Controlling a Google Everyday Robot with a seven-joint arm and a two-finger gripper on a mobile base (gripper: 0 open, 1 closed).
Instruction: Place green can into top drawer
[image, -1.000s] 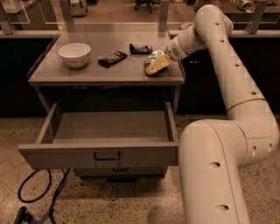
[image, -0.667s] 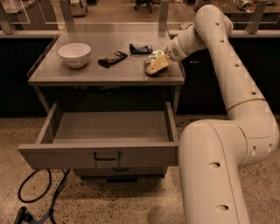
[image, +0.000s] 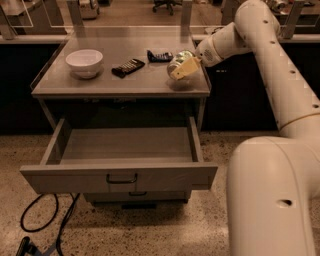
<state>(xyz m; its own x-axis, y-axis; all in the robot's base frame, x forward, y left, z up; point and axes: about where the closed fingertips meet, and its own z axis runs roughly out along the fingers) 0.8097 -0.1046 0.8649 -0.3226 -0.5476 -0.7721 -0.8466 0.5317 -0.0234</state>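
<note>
The green can (image: 175, 60) is at the right end of the cabinet top (image: 100, 82), tilted, between the yellowish fingers (image: 184, 67) of my gripper (image: 180, 66). The gripper reaches in from the right and is shut on the can, at or just above the surface, with a shadow under it. The top drawer (image: 120, 177) is pulled wide open below, toward the camera. Its grey inside (image: 127, 145) is bare, and its dark bar handle (image: 121, 178) sits mid-panel.
A white bowl (image: 84, 61) stands at the left of the cabinet top. Two dark snack bars lie in the middle. A lower drawer front (image: 132, 195) is shut. A black cable (image: 45, 225) lies on the floor at left. My arm's large body (image: 270, 200) fills the right foreground.
</note>
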